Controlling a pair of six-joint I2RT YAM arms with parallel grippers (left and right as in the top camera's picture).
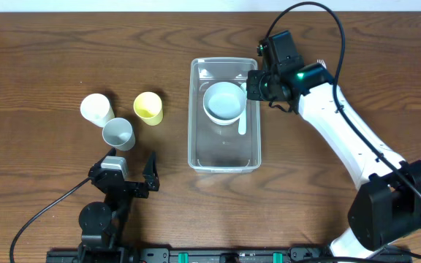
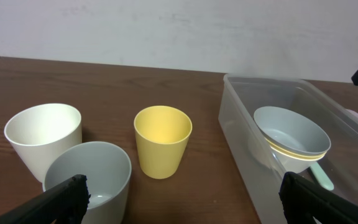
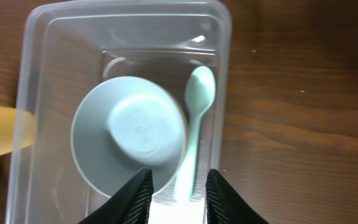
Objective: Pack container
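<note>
The clear container (image 1: pixel 193 117) stands at mid table. Inside it lie a pale grey-blue bowl (image 1: pixel 224 101) and a mint spoon (image 1: pixel 242 124) along the right wall. My right gripper (image 1: pixel 253 84) hangs over the container's far right side. In the right wrist view its fingers (image 3: pixel 179 196) are open, above the spoon's (image 3: pixel 197 106) handle end and the bowl's (image 3: pixel 129 134) rim, gripping nothing. My left gripper (image 1: pixel 131 175) is open and empty near the front left. The left wrist view shows the container (image 2: pixel 241 124) and the bowl (image 2: pixel 291 134).
Three cups stand left of the container: white (image 1: pixel 96 109), grey (image 1: pixel 118 133) and yellow (image 1: pixel 148 107). In the left wrist view the grey cup (image 2: pixel 89 180) is just ahead of the left finger, with the white (image 2: pixel 42 140) and yellow (image 2: pixel 162 140) behind it.
</note>
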